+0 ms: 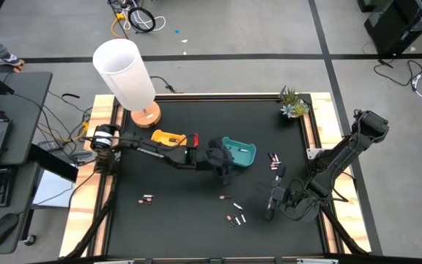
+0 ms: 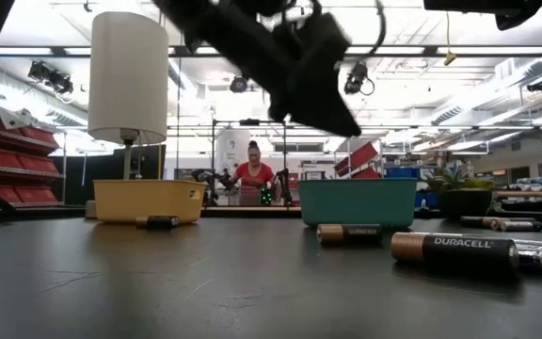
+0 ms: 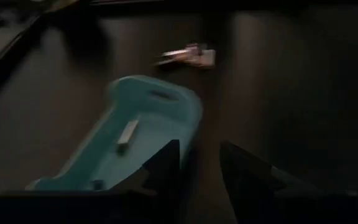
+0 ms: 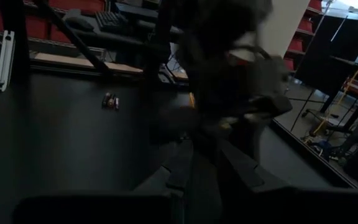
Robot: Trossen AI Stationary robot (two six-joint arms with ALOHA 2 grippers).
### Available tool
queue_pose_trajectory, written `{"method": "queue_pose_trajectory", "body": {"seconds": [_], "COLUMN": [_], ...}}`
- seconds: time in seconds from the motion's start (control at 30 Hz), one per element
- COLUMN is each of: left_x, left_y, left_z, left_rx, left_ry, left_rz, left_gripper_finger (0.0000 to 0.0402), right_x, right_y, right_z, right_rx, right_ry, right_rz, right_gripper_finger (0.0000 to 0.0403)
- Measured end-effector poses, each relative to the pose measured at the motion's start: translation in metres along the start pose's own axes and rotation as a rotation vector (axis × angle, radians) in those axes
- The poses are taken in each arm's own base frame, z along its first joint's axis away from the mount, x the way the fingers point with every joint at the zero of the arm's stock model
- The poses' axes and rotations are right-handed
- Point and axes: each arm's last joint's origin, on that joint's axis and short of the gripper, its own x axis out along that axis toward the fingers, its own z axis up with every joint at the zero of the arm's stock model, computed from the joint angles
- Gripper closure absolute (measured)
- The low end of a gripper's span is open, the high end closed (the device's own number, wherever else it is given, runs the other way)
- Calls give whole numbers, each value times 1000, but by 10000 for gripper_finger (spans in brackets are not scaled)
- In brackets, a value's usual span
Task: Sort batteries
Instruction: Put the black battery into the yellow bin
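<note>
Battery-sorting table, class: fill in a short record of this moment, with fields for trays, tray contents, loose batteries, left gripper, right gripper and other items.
trays: teal tray mid-table; yellow tray beside the lamp
teal tray contents: two batteries lying inside
loose batteries: scattered on the mat, one group at the left, a group near the front, more right of the teal tray
left gripper: over the teal tray's edge, fingers apart, holding nothing
right gripper: low over the mat at front right
other items: plant at the far right corner
</note>
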Motion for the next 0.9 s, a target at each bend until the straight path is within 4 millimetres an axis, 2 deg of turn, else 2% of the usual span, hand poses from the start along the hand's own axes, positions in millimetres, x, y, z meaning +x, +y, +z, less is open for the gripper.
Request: {"method": "queue_pose_trajectory", "body": {"seconds": [0.1,0.23,0.4,0.53,0.67,0.77,0.9], "left_x": [-9,-18,-10,4,18,24,25], "left_y": [-22,-46,-61,-63,-51,-39,-36], "left_z": [4,0,-18,-31,-42,-42,-44], "left_rx": [28,-31,-35,-36,-38,-68,-69], "left_ry": [44,76,132,161,219,241,266], "left_rz": [-56,-150,-98,-62,-29,-67,-76], "left_gripper_finger": [271,271,263,243,227,224,224], "right_x": [0,0,0,0,-1,-1,-1], "right_y": [1,2,2,2,3,3,3], "right_z": [0,0,2,3,3,3,3], "right_rx": [12,29,53,59,43,29,19], "right_ry": [6,11,0,-5,-8,-9,-9], "right_rz": [31,57,60,63,66,67,67], "right_gripper_finger": [346,346,346,346,346,346,346]}}
